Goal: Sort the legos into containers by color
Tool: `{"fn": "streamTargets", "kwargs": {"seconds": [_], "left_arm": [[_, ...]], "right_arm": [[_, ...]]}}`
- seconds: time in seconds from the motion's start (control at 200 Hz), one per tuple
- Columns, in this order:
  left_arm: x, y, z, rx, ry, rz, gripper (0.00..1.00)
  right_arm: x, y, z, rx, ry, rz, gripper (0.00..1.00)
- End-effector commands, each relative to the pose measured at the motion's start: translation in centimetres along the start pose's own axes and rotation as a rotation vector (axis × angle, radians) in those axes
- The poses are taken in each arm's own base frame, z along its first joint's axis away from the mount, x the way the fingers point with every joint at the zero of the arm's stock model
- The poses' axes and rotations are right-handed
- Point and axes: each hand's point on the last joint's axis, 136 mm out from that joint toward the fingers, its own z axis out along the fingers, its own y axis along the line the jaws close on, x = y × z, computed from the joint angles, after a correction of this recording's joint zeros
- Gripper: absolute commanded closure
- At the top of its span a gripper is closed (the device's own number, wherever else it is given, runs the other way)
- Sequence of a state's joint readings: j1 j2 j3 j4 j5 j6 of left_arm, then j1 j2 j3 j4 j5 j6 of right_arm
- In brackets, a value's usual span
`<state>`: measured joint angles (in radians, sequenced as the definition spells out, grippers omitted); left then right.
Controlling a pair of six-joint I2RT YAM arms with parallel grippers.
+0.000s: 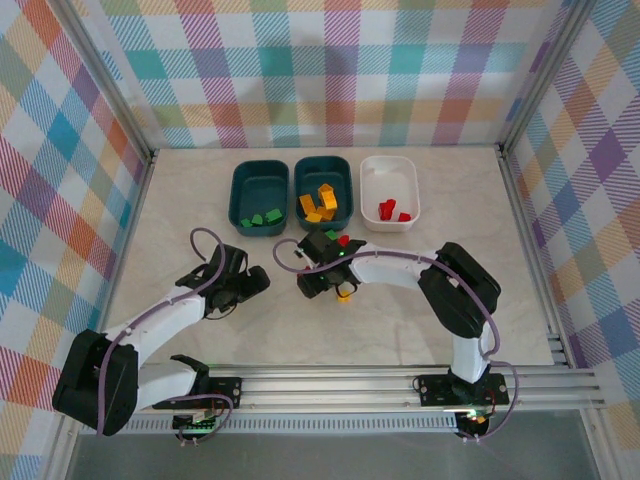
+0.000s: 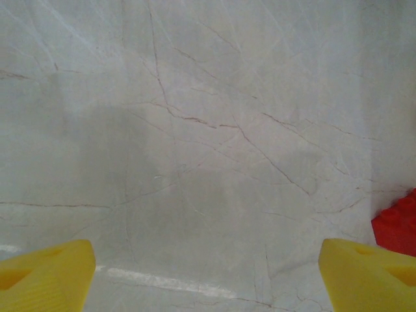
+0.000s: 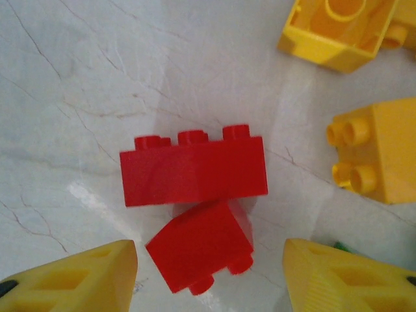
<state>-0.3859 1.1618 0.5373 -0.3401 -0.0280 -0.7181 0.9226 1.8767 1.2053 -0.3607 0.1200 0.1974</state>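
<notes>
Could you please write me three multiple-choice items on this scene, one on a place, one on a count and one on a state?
1. Which bin holds the red legos?
A. left teal bin
B. middle teal bin
C. white bin

2. How many red bricks lie between the fingers of the right end effector?
A. one
B. two
C. four

3. How is the left end effector?
A. open over bare table
B. shut on a green brick
C. shut on a yellow brick

Answers:
1 C: in the top view the red pieces sit in the white bin.
2 B: the right wrist view shows two there.
3 A: its fingers stand wide apart with nothing between them.
</notes>
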Motion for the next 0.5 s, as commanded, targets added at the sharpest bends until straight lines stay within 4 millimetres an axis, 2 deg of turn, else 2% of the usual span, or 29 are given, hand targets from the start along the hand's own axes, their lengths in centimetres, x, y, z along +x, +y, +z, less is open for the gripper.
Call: {"fn": "streamTargets", "kwargs": {"seconds": [0.0,0.265,0.495], "left_arm": [[0.5,0.8,0.0,-0.028,0.006,0.000,0.11],[0.8,0.7,0.5,-0.026,0.029,-0.001,0.11],[0.6,1.0,-0.3,-0.039,0.011,0.020,0.11]], "right_arm": [[0.1,-0.1,-1.2,0.000,-0.009,-0.008,0.39],[0.0,-0.2,1.3,0.011,0.014,-0.023,0.36],[-1.2,-0.8,2.6,0.021,-0.001,-0.043,0.44]]}}
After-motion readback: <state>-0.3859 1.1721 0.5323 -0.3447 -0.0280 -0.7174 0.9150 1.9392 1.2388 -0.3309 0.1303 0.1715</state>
